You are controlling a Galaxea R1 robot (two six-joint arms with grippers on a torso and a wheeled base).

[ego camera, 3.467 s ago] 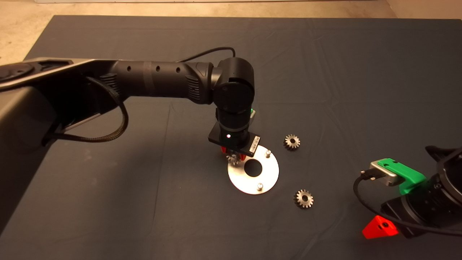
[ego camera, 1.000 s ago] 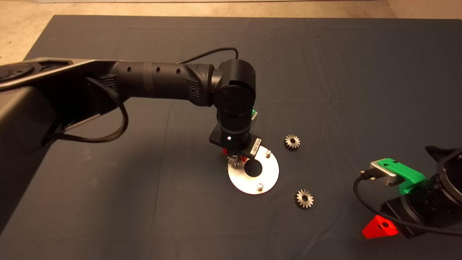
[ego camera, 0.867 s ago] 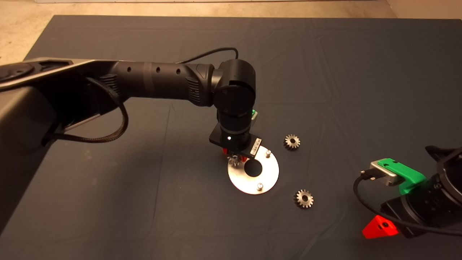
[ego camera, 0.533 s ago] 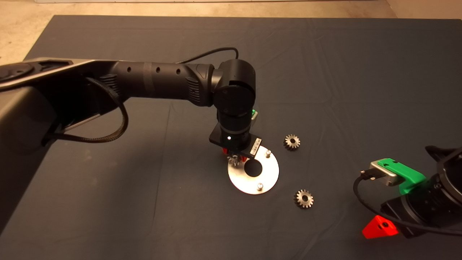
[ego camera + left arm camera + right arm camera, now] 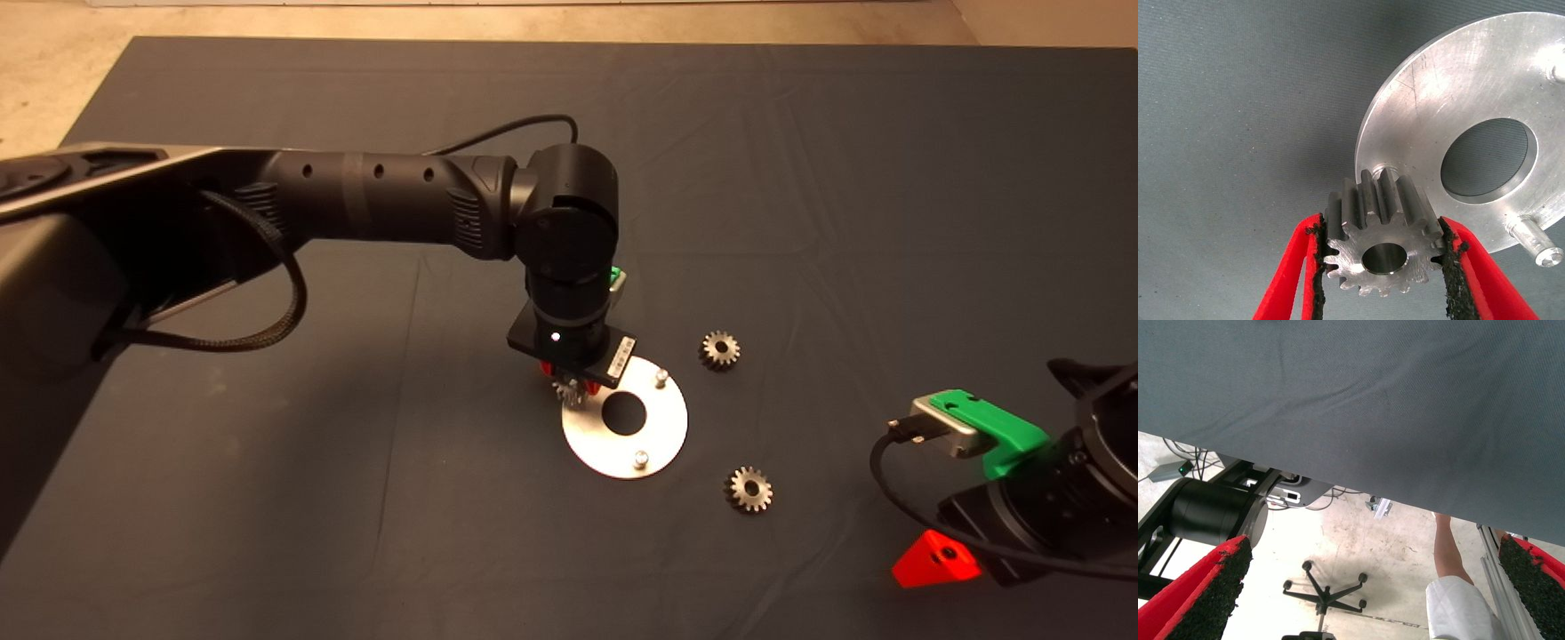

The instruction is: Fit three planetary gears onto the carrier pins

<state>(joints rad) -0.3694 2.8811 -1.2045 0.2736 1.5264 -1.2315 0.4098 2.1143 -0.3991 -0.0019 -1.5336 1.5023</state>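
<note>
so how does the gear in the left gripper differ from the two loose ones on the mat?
The held gear is clamped between the left gripper's pads, at the disc's edge; the far gear and near gear lie free on the mat beside the disc. The held one is off the mat; those two lie flat. All three look alike: silvery, toothed, central bore. The right gripper waits open, off to the side.

Three planetary gears: one (image 5: 1381,243) between red fingers, two loose on the mat (image 5: 719,349) (image 5: 748,489). One round disc (image 5: 662,427). Two carrier pins show in the head view (image 5: 660,378) (image 5: 639,459), the third sits under the held gear
</note>
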